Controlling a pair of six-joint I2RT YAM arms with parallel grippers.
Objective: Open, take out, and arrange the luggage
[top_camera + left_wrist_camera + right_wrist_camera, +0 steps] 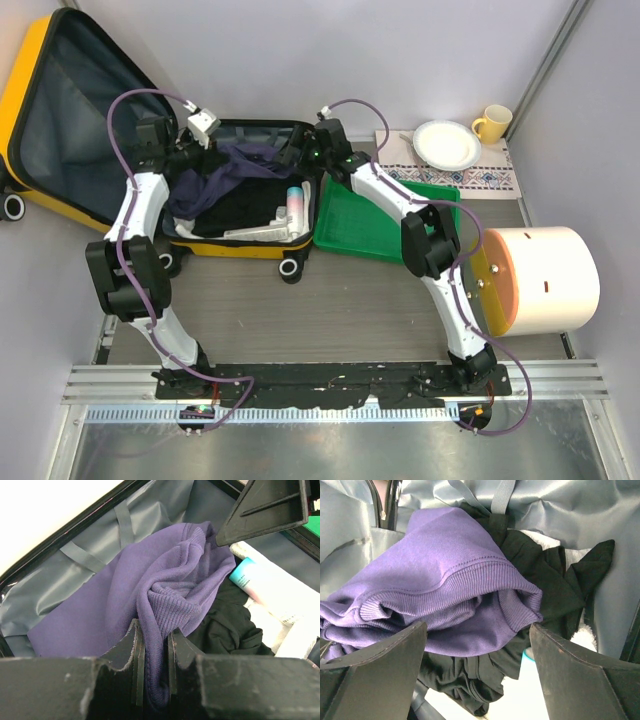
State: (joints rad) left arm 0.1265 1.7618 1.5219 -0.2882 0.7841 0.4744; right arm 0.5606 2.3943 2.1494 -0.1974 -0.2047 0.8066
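Lying open at the far left of the table (330, 300) with its lid thrown back, the luggage (70, 110) seems barely unpacked: the left gripper (155, 640) pinches the purple sweater (125, 595) inside it, the right gripper (477, 630) hangs spread wide above, and black clothes (225, 625) and a tube (245, 575) await removal.

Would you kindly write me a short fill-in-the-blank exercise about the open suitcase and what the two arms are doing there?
1. The left gripper has its jaws shut on the ____ sweater.
2. The right gripper hangs over that sweater with its jaws ____.
3. In the top view, the green tray lies to the ____ of the luggage.

Missing words: purple; open; right.
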